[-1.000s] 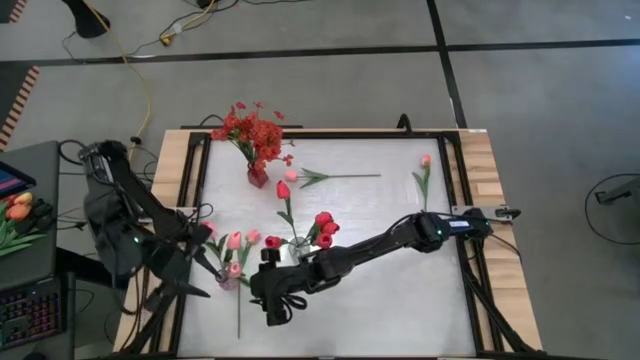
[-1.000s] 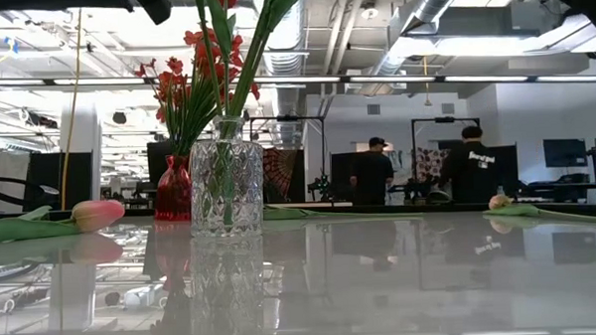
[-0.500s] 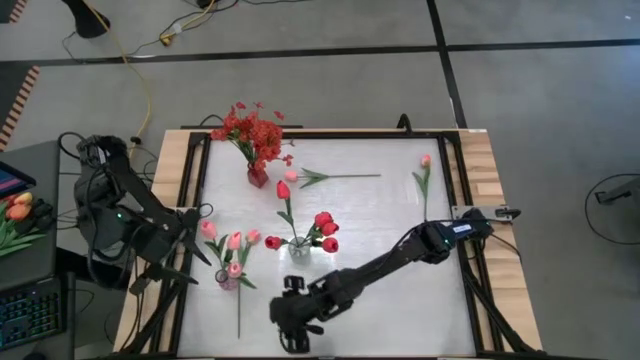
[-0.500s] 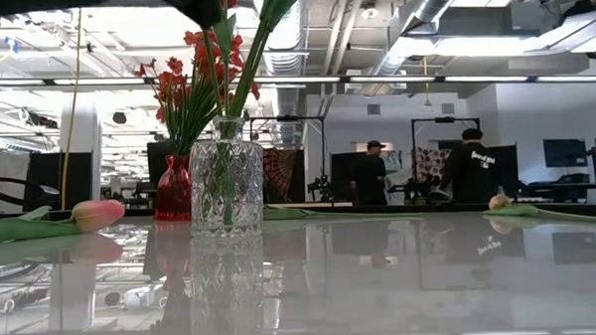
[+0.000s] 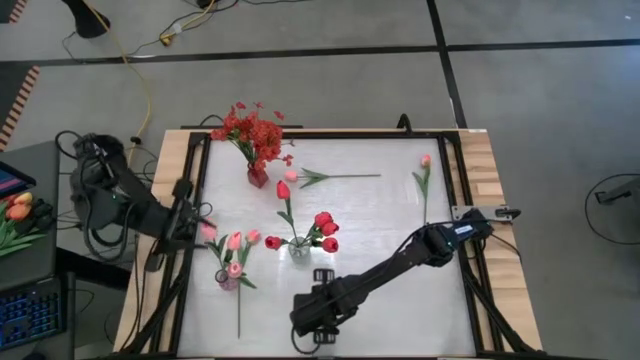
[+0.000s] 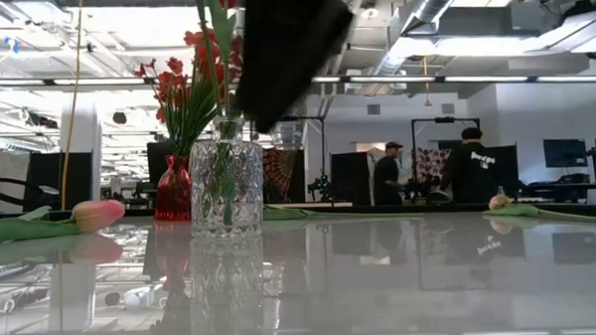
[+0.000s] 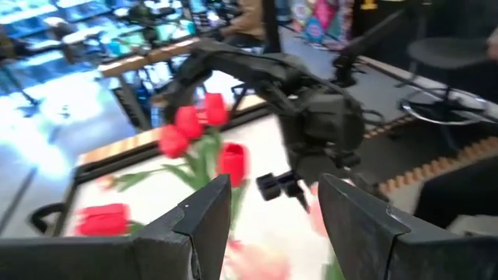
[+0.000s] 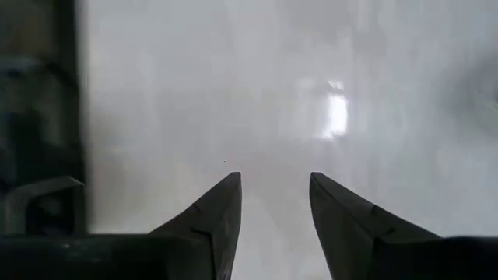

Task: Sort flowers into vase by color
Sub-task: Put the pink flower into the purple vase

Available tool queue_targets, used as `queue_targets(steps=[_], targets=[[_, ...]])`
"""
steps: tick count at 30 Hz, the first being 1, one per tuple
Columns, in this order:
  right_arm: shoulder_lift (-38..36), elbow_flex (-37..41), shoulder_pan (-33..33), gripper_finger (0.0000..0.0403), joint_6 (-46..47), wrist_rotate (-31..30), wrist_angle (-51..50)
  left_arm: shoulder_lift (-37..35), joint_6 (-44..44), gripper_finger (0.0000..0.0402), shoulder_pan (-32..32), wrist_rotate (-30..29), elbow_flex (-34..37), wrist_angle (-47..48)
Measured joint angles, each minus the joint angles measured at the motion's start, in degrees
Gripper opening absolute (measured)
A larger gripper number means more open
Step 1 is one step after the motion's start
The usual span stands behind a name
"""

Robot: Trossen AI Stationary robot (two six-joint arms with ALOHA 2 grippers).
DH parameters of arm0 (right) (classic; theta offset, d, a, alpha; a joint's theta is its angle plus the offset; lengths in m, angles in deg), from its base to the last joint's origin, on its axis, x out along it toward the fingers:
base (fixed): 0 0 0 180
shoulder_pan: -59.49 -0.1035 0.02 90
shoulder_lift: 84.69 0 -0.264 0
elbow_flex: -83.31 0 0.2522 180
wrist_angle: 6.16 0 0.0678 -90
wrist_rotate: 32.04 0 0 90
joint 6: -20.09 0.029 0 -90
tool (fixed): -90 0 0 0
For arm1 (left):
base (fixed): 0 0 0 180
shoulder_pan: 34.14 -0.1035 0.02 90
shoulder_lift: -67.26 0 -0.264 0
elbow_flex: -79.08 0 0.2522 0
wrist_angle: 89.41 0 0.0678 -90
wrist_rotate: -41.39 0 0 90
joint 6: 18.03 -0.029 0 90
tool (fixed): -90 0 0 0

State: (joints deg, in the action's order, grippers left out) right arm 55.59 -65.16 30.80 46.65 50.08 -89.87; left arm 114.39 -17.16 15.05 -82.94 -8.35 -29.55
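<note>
Three vases stand on the white table. A red vase (image 5: 257, 177) (image 6: 174, 192) holds bushy red sprays, a clear glass vase (image 5: 298, 247) (image 6: 226, 178) holds red tulips, and a small pink vase (image 5: 228, 279) holds pink tulips. One pink tulip (image 5: 291, 175) (image 6: 96, 213) lies flat beside the red vase; another (image 5: 425, 161) (image 6: 500, 201) lies near the right edge. My left gripper (image 5: 192, 220) (image 7: 268, 222) is open over the left edge, by the pink tulips. My right gripper (image 5: 313, 328) (image 8: 274, 180) is open, pointing down over bare table near the near edge.
A loose pink tulip (image 5: 238, 315) lies on the table by the pink vase. A dark frame (image 5: 196, 180) runs around the table. My right arm (image 5: 400, 262) (image 6: 289, 48) stretches across the near right part. People stand in the room beyond the table.
My right gripper has drawn away from the clear glass vase, to the right and a little toward the table's near edge. My left gripper has pulled back from beside the pink vase toward the far edge, along the table's left edge. The flowers and vases have stayed put.
</note>
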Motion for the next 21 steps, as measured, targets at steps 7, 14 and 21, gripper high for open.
queue_targets(steps=[7, 14, 21], targets=[[-12.4, 15.8, -0.9, 0.0168, 4.6, -7.7, -4.1, -3.7, -5.6, 0.0182, -7.8, 0.1, 0.0, -0.1], [-36.8, 53.3, -2.6, 0.0168, 18.2, -10.0, 14.0, -4.6, -9.1, 0.0182, -13.2, 4.9, 0.0, -0.6], [-61.9, 83.1, 5.2, 0.0168, 36.5, -12.5, 26.3, -4.8, -10.1, 0.0182, -15.7, 5.1, 0.9, -1.1]])
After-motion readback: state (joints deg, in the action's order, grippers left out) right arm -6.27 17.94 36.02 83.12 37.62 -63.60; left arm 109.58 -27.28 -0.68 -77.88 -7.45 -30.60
